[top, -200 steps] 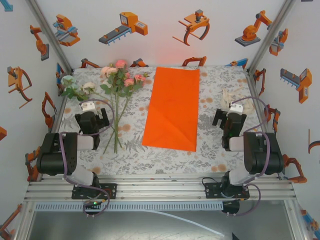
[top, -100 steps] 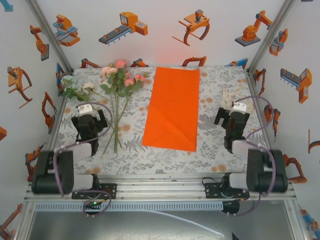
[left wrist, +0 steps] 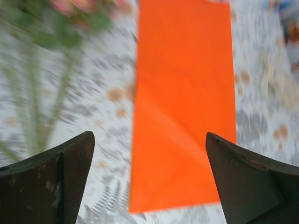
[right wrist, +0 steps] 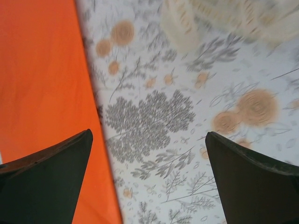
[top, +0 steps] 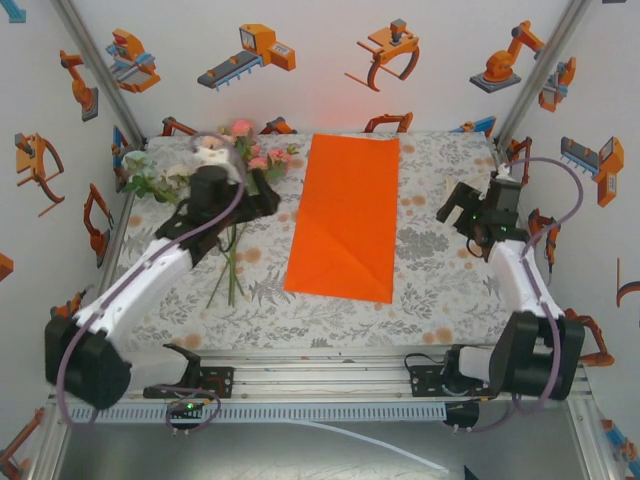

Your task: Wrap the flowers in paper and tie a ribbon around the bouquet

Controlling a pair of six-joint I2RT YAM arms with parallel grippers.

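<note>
From above, the left gripper [top: 228, 205] hung wide open over the flowers [top: 231, 265], their stems running near-to-far, the paper [top: 345, 215] just to its right. Left wrist: stems lay left of the open jaws (blurred). Right wrist: the ribbon [right wrist: 219, 18] lay ahead-right of the open right gripper [right wrist: 148, 177].

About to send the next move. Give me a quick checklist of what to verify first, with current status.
1. Left claw open and empty: ok.
2. Right claw open and empty: ok.
3. Paper flat with nothing on it: ok.
4. Flowers lying off the paper, to its left: ok.
5. Left claw lined up on the flowers: not yet, stems are left of the jaws.
6. Ribbon ahead of the right claw, free of tangles: cannot tell, blurred.
</note>
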